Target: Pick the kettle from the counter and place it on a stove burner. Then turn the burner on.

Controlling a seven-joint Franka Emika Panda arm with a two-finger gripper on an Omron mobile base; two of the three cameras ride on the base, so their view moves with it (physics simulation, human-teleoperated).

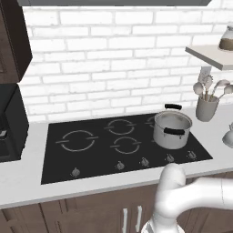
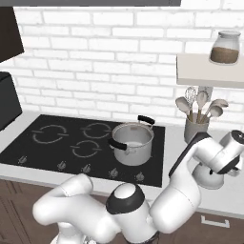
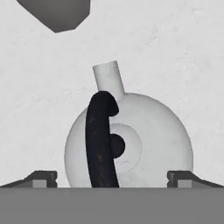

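Note:
The kettle [image 3: 144,144] is a small rounded silvery-grey one with a black arched handle [image 3: 100,140] and a short spout. It stands upright on the off-white counter [image 3: 175,52], right of the cooktop. It peeks out at the right edge of the left base view [image 1: 229,135] and shows behind my arm in the right base view [image 2: 208,178]. My gripper [image 3: 111,177] hangs straight above it, open, with one fingertip [image 3: 43,177] out to each side of the handle and not touching it. The largest burner ring [image 1: 78,140] [image 2: 48,134] lies at the cooktop's left.
A wide steel pot [image 1: 172,129] [image 2: 132,142] with two black handles sits on the cooktop's right front ring. A grey utensil cup [image 2: 195,128] stands behind the kettle, under a shelf with a jar [image 2: 224,47]. Knobs [image 1: 120,165] line the cooktop's front edge.

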